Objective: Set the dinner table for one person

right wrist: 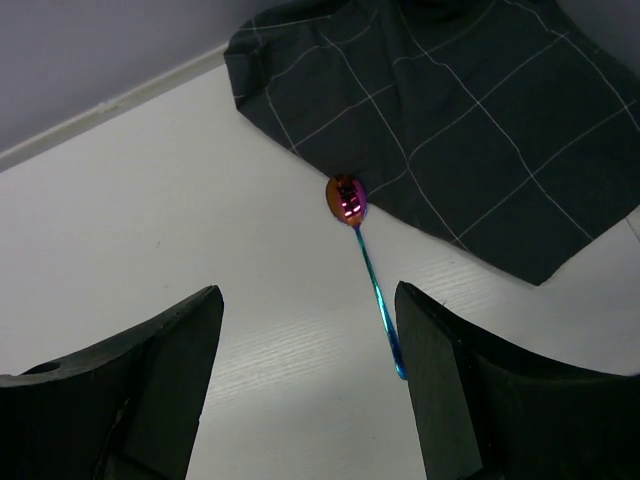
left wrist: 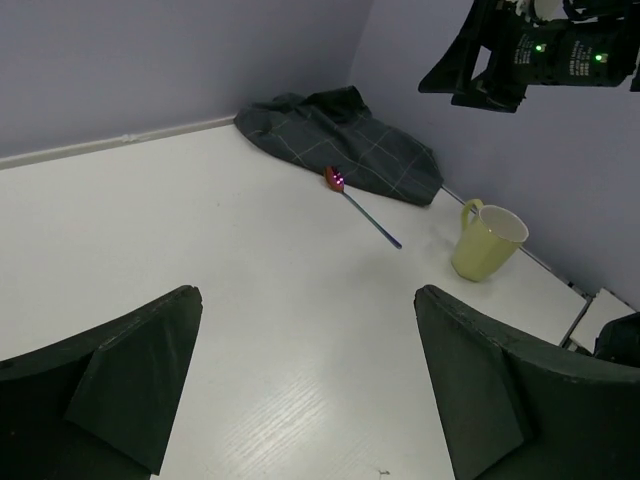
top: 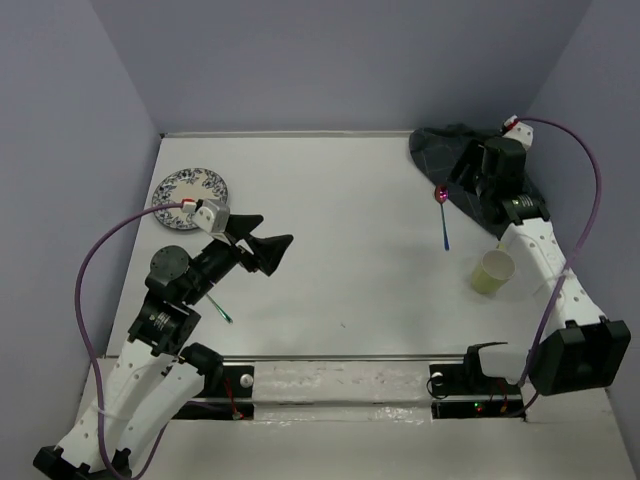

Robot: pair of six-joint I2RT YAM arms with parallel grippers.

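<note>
The white dinner table (top: 340, 230) holds an iridescent spoon (top: 442, 218) with a pink-red bowl, lying at the edge of the dark grid cloth (top: 455, 150). In the right wrist view the spoon (right wrist: 366, 258) lies just ahead of my open, empty right gripper (right wrist: 308, 300), its handle end by the right finger. From above, the right gripper (top: 460, 183) hovers over the cloth's edge beside the spoon. A pale yellow mug (top: 492, 271) stands upright near the right arm. A blue-patterned plate (top: 190, 185) sits at the far left. My left gripper (top: 276, 228) is open and empty above bare table.
A thin green utensil (top: 222, 310) pokes out from under the left arm. The left wrist view shows the mug (left wrist: 485, 242), the spoon (left wrist: 365, 210), the cloth (left wrist: 340, 135) and the right arm (left wrist: 530, 50) overhead. Lavender walls bound the table.
</note>
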